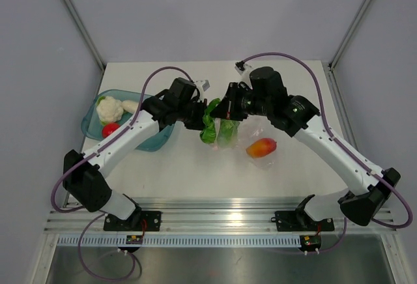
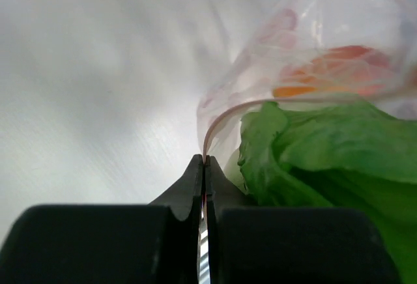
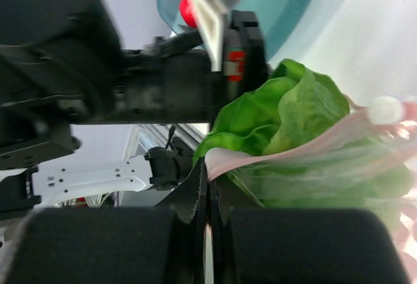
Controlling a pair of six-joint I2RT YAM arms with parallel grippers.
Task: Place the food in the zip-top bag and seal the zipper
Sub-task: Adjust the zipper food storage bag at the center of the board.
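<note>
Counter [image 1: 195, 173] of plain white, pale grey walls [image 1: 208, 10] around it and a metal rail [image 1: 215, 206] along its near edge, carries a teal bowl [image 1: 153, 142] at left and the zip-top bag [image 1: 257, 131] mid-counter, with an orange-red fruit [image 1: 262, 147] inside and green lettuce [image 1: 212, 127] at its mouth, where the left gripper [image 1: 199, 121] and right gripper [image 1: 221, 111] meet. Left wrist view: the left gripper [image 2: 204, 167] is pinched together on the pinkish zipper [image 2: 225, 118], with the lettuce just beside it. Right wrist view: the right gripper [image 3: 207, 173] is clamped on the zipper too, and a red-and-white tag [image 3: 233, 59] on the other arm is too blurred to read.

Lettuce [image 1: 210, 126] plugs the zip-top bag [image 1: 255, 126]'s mouth; bare table [image 1: 195, 173] in front seems passable.
</note>
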